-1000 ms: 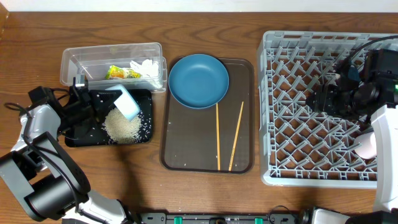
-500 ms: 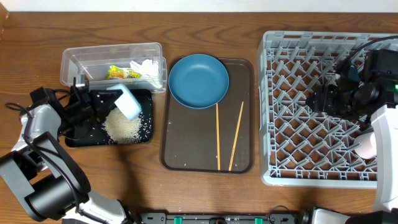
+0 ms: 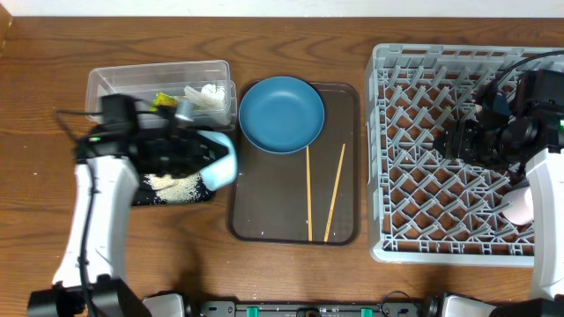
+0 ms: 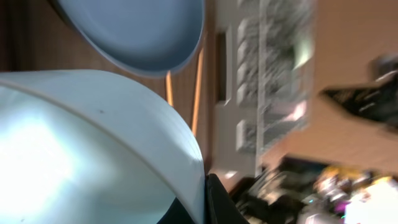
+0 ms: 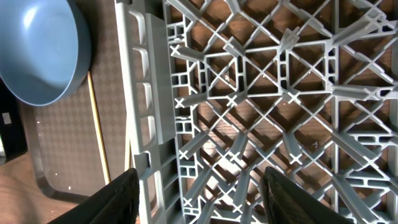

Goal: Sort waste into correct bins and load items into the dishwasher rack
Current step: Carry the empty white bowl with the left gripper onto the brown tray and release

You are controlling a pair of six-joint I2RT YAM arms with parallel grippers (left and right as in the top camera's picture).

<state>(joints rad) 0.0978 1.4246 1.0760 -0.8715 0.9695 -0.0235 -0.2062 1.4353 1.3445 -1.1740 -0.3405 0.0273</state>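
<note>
Rice point(image 3: 173, 184) lies heaped in the black tray point(image 3: 198, 195), and behind it the clear tub point(image 3: 110, 84) holds the yellow-green wrapper point(image 3: 164, 101) and the white tissue point(image 3: 208, 94). The left gripper point(image 3: 201, 155) is clamped on the rim of the pale blue-white bowl point(image 3: 225, 163), tilted above the black tray's right end. The brown serving tray point(image 3: 264, 207) carries the blue dish point(image 3: 282, 114) and two chopsticks point(image 3: 309, 194). The right gripper point(image 5: 202, 199) hangs over the grey dishwasher rack point(image 3: 423, 202), jaws wide and empty. A pink-white cup point(image 3: 518, 207) sits near the rack's right edge.
</note>
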